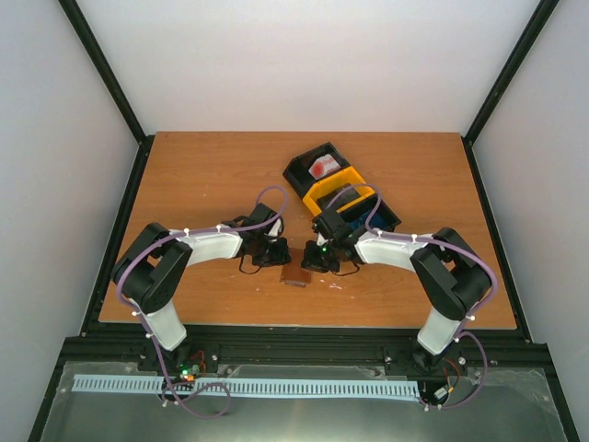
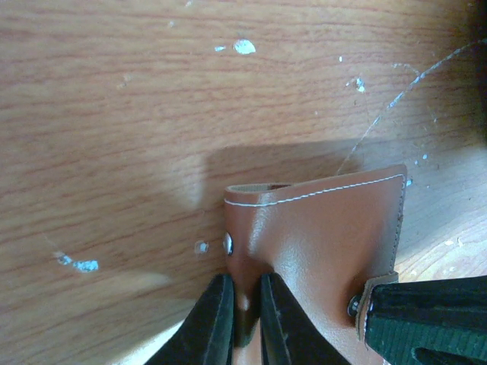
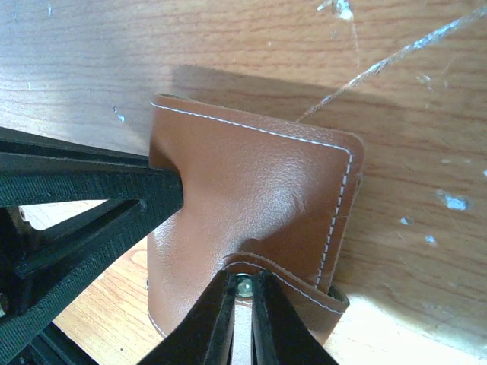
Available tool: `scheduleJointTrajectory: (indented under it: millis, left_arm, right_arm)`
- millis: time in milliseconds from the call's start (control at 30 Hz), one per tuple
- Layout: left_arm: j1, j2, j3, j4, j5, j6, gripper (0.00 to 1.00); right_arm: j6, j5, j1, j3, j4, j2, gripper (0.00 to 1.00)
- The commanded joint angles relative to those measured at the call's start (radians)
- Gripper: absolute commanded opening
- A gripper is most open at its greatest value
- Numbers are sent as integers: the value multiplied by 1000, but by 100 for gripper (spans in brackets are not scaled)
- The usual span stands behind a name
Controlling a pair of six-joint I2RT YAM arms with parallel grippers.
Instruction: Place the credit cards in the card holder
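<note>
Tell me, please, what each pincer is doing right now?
Left pincer: closed on an edge of the card holder.
Right pincer: closed on its strap.

A robot lab cell: white panels (image 1: 304, 64), black frame (image 1: 104, 74), wooden table (image 1: 212, 175).

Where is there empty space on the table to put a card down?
The big bare patch is the far left of the table, between the back edge and the left arm. A smaller one lies right of the tray. The middle is crowded: the left hand and right hand both pinch the card holder there, tray close behind.
</note>
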State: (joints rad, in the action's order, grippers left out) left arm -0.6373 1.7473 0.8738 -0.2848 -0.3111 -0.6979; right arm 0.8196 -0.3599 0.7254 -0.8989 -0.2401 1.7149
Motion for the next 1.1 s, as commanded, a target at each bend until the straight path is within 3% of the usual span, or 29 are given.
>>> scheduleJointTrajectory:
  millis: [0,567,700,833,1067]
  left_arm:
    - [-40,153,-81,-154,61,17,8]
    - [-41,143,-88,-147,58,18,5]
    - [-40,97,-72,-152,64,29,6]
    - [-41,-15,-17,-168,97,50,22]
    - [-10,-236,66,-163,172,34,68]
  right_arm:
    - [-12,52,14,-11,-35,74,7]
    - [-5,165,53,-170,-299,210,3]
    - [-12,163,55,-171,-260,151,3]
    - [-52,194,53,-183,-195,-24,14]
    - [-135,329,-14,-184,-313,-324,25]
